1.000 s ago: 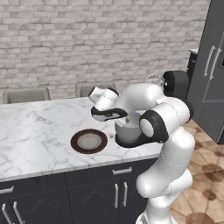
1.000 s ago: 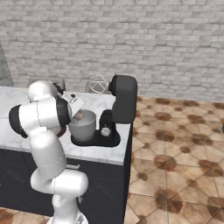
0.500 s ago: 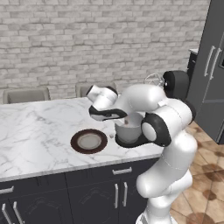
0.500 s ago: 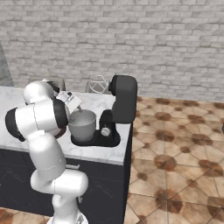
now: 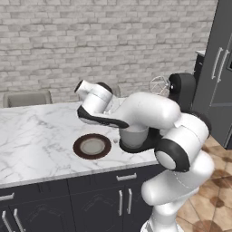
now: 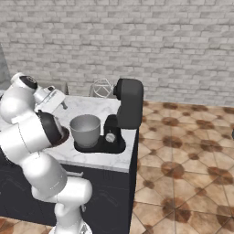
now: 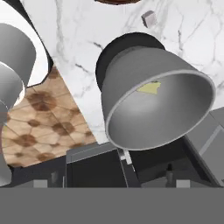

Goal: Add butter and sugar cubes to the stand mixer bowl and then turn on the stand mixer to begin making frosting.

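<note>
The butter [image 7: 149,88] lies inside the bowl [image 7: 157,105], a pale yellow piece against the far inner wall, so that part looks done. One sugar cube [image 7: 149,18] sits on the bare marble between the bowl and the plate [image 5: 92,146], not in the bowl; I judge the sugar step is the one in hand. The gripper [image 5: 82,87] hangs above the counter behind the plate, and whether its jaws are apart or together I cannot tell. Next it needs to come down on that cube, a tiny thing that calls for a fine pinch, then carry it over the bowl's rim.

The bowl sits on the mixer [image 6: 123,116] base near the counter's right edge, the head tilted back and the whisk [image 6: 102,87] raised clear of the bowl. A knob [image 6: 109,137] shows on the mixer's column. The arm's own forearm is to the left of the bowl and may crowd the approach.
</note>
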Controlling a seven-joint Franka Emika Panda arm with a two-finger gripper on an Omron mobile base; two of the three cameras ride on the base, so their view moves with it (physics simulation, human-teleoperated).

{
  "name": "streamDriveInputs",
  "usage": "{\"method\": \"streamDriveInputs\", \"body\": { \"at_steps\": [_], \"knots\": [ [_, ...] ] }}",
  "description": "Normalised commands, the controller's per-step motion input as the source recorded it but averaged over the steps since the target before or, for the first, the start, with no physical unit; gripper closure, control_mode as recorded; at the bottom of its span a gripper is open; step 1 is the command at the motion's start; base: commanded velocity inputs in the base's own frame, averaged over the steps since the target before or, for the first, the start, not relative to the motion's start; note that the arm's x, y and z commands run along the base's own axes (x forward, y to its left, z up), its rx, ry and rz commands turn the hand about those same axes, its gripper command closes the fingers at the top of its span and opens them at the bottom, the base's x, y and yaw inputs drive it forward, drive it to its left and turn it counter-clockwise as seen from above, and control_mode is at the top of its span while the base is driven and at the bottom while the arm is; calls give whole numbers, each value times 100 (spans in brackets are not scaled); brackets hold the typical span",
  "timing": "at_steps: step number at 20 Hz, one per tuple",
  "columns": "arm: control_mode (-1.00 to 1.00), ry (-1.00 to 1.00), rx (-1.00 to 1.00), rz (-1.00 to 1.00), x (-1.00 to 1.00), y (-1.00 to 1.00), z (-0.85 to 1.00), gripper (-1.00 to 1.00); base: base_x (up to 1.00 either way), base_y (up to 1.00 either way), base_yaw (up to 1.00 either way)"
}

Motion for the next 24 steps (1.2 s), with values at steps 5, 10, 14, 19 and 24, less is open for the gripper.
{"method": "streamDriveInputs", "body": {
  "at_steps": [5, 10, 14, 19, 24],
  "knots": [
    [-100, 0, 0, 0, -21, 48, 1, -100, 0, 0, 0],
    [-100, 0, -2, 0, 0, 28, -18, -100, 0, 0, 0],
    [-100, 0, -2, 0, 1, 17, -38, -100, 0, 0, 0],
    [-100, 0, 0, 0, 14, 2, -53, -100, 0, 0, 0],
    [-100, 0, 0, 0, 22, 0, -43, -100, 0, 0, 0]
  ]
}}
